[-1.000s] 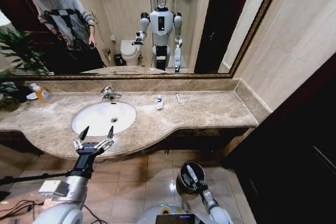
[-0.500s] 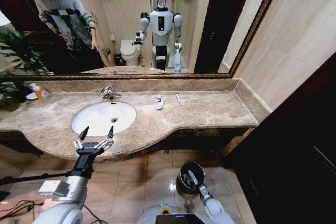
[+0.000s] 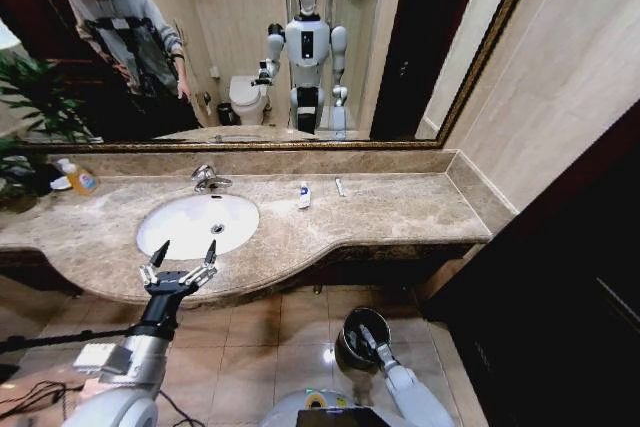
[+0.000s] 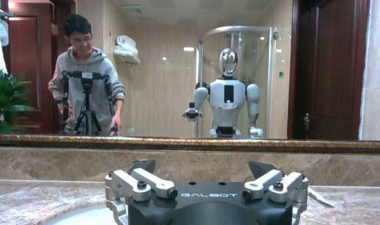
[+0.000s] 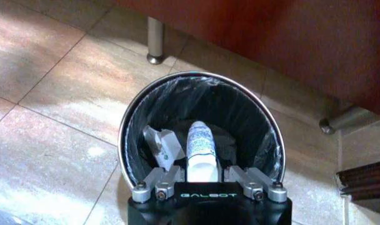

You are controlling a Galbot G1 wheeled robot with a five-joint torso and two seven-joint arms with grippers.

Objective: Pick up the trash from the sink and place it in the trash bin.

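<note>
Below the table edge, over the tiled floor, the right claw (image 5: 203,180) hangs w/ its fingers pinched on a small white tube w/ blue print (image 5: 200,149), the tube's tip pointing down into the round dark trash bin w/ shiny metal rim and black liner (image 5: 130,122). Inside the bin, just beside the held tube, lies another whitish sachet-like bit (image 5: 161,146), partly leaning on the liner wall. From the head view the same claw (image 3: 368,339) sits right at the bin's (image 3: 345,345) mouth. Up at the front edge of the beige-brown marble table (image 3: 390,212), the left claw (image 3: 178,265) hovers w/ fingers spread wide, nothing between them; the white oval sink w/ chrome tap (image 3: 197,223) is just beyond its tips. Well off to the far side of that claw, on the table past the sink, rest a small white tube w/ a dark mark (image 3: 303,194) and a thin white sachet (image 3: 340,187), near each other but apart. Back corner, by the plant: a clear bottle of orange-yellow liquid (image 3: 78,178). Left wrist view shows the left claw's (image 4: 205,180) spread fingers above the sink rim.
</note>
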